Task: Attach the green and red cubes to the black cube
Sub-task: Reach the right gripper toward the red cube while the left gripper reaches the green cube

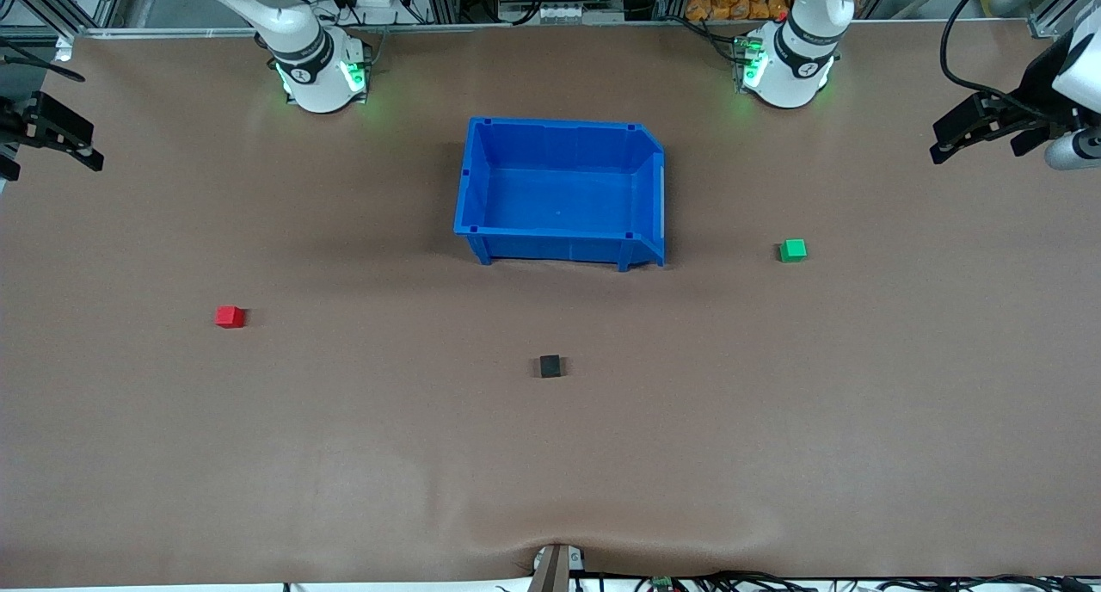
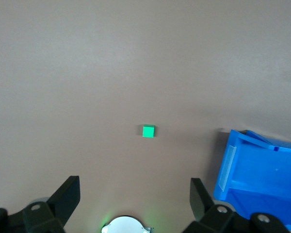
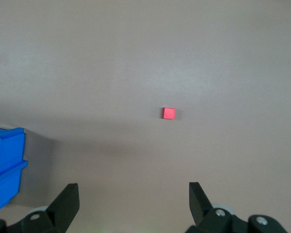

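The green cube [image 1: 793, 249] lies on the brown table toward the left arm's end, beside the blue bin. The red cube [image 1: 229, 317] lies toward the right arm's end. The black cube [image 1: 550, 366] sits mid-table, nearer the front camera than the bin. My left gripper [image 1: 946, 140] hangs high at its end of the table, open and empty. In the left wrist view the gripper [image 2: 135, 194] is well apart from the green cube [image 2: 148, 131]. My right gripper [image 1: 77, 144] hangs high at its end, open and empty. In the right wrist view the gripper [image 3: 133, 196] is well apart from the red cube [image 3: 169, 113].
An empty blue bin [image 1: 550, 246] stands mid-table between the arm bases; it also shows in the left wrist view [image 2: 233, 160] and the right wrist view [image 3: 7, 160]. A clamp [image 1: 555, 566] sits at the table's front edge.
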Tool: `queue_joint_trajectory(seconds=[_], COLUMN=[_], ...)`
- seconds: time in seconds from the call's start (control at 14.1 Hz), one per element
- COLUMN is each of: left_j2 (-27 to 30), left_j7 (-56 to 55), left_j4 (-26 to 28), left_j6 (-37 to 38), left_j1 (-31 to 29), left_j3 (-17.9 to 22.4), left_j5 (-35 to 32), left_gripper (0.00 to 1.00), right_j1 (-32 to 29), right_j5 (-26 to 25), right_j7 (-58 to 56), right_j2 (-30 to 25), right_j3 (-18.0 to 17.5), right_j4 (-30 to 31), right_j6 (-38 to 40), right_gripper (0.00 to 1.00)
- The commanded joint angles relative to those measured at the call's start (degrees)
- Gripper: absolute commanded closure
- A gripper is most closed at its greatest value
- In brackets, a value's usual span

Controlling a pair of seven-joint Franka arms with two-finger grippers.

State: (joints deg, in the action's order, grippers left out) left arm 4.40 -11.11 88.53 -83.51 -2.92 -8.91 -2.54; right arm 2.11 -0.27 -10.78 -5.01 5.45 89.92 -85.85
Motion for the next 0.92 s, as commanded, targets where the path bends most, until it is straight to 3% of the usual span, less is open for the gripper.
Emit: queue_joint_trajectory(seconds=[0.0,0.36,0.5,0.85], left_j2=[-0.62,-0.53,-0.62,-0.18], left_j7=[0.3,-0.32,-0.32,-0.32], left_j4=[-1.52,2.16,4.71,15.07], left_j6=[1.33,1.33,0.64,-7.61], left_j1=[-0.15,-0.06,0.02,0.02], left_j3=[-0.23,-0.67,-0.67,-0.85], left_j5=[-2.03,-1.15,-1.15,-1.06], left_gripper=[0.0,0.0,0.0,0.0], right_j1=[-0.7,-0.45,-0.79,-1.41], right_j5=[-0.25,-3.24,-2.9,-1.84], right_j7=[0.32,0.23,0.75,0.93], right_j2=[3.06,13.26,13.36,25.54], right_j3=[-0.18,-0.01,-0.01,0.08], right_j4=[-1.49,-8.34,-8.01,-7.21], right_j6=[-0.81,-0.55,-0.9,-4.84], right_gripper=[0.0,0.0,0.0,0.0])
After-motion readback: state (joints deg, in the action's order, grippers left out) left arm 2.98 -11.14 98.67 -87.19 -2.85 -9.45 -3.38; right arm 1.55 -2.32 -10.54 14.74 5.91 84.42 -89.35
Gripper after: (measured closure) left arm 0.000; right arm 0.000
